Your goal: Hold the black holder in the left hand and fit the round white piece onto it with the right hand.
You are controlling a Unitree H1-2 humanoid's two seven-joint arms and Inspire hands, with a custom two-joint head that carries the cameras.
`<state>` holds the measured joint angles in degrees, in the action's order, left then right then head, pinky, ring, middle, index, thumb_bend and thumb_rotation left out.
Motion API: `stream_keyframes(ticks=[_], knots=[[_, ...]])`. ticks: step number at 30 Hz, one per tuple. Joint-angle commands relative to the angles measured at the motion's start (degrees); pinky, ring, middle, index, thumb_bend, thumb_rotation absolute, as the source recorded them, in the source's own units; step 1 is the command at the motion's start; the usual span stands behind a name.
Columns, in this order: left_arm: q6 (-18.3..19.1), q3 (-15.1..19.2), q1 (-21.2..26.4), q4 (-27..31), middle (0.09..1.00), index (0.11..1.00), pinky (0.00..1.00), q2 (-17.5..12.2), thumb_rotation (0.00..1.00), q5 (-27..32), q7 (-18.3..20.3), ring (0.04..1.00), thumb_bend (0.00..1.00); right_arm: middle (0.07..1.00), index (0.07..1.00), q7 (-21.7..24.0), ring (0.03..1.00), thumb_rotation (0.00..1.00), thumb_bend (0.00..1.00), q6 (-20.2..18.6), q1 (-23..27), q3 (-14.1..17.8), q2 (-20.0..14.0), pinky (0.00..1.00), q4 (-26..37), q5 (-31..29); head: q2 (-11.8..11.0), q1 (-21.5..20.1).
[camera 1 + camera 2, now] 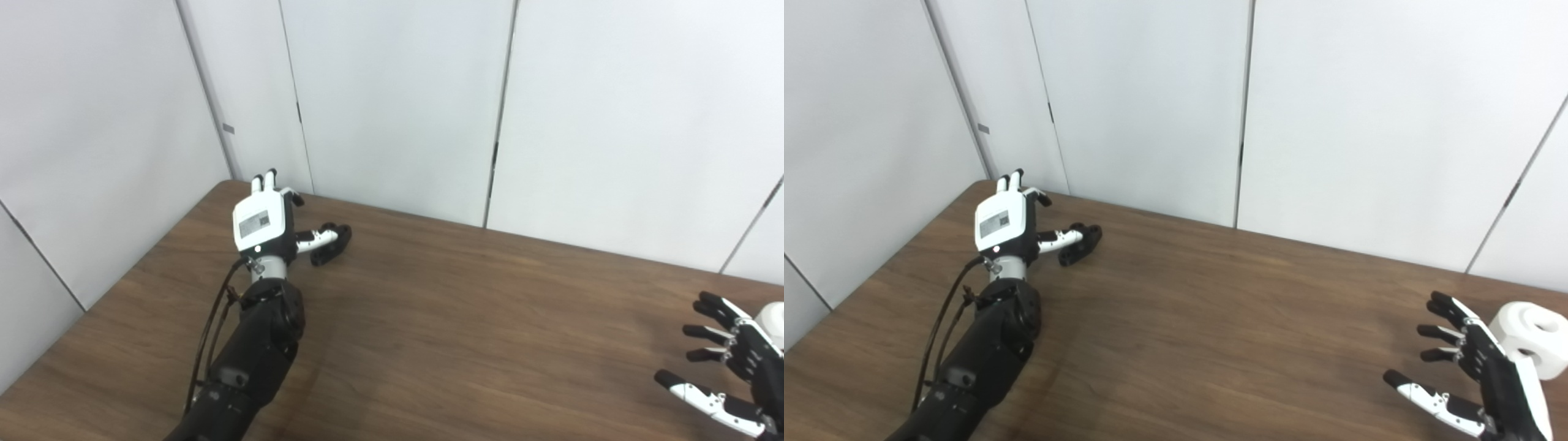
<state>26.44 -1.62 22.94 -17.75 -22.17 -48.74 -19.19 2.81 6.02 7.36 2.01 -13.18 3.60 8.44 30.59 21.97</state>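
Two hands are in view, neither holding anything yet. Nearest, at four o'clock, the right hand [1476, 373] waits with fingers spread and empty, the round white piece [1534, 340] lying on the table [1213, 343] just behind it, apparently not touched. Farther off, at ten o'clock, the left hand [264, 223] reaches flat, fingers extended, its thumb lying against the black holder [332, 242] without a closed grasp. To do this step well, the left hand should probably settle its palm beside the holder, then curl around it firmly, leaving the mounting end exposed for the piece.
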Motion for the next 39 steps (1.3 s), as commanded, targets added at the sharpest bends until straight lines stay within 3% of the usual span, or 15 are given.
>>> stream_keyframes(ticks=[1,11,21,27,32,39], knots=[[0.4,0.1,3.6,-0.1,1.000,0.663,0.77,-1.8,0.56,-1.4,-0.7,1.000,1.00,0.836,0.842,0.1,0.721,0.00,0.54,0.5,1.7,0.6,-1.0,0.56,2.4,-0.4,0.1,0.0],[-0.1,-0.9,4.6,-5.1,1.000,0.634,0.76,-2.1,0.52,0.1,-2.2,1.000,1.00,0.839,0.838,0.3,0.718,0.00,0.53,1.1,1.8,0.7,-1.1,0.55,2.2,-0.6,0.2,0.0],[-0.8,-1.7,5.0,-8.2,0.979,0.648,0.82,-1.7,0.51,2.7,-2.8,1.000,1.00,0.833,0.831,0.3,0.715,0.00,0.53,0.8,1.6,0.7,-1.0,0.55,2.7,-0.1,0.8,0.0],[-1.3,-3.0,5.7,-10.7,0.960,0.649,0.80,-1.8,0.54,3.6,-3.4,0.986,1.00,0.829,0.830,0.3,0.710,0.00,0.54,0.3,1.4,0.8,-0.9,0.55,3.3,0.1,0.9,-0.1],[-0.6,-4.6,6.4,-12.1,0.951,0.654,0.79,-2.0,0.51,3.4,-3.1,0.978,1.00,0.835,0.832,0.6,0.714,0.00,0.53,0.0,1.3,0.9,-0.9,0.55,3.5,-0.3,1.0,-0.2],[-2.8,-6.4,6.9,-14.2,0.943,0.647,0.78,-2.5,0.53,4.3,-3.7,0.968,1.00,0.835,0.836,0.3,0.715,0.00,0.53,-1.0,1.1,0.8,-0.6,0.55,4.1,0.3,1.0,-0.3]])
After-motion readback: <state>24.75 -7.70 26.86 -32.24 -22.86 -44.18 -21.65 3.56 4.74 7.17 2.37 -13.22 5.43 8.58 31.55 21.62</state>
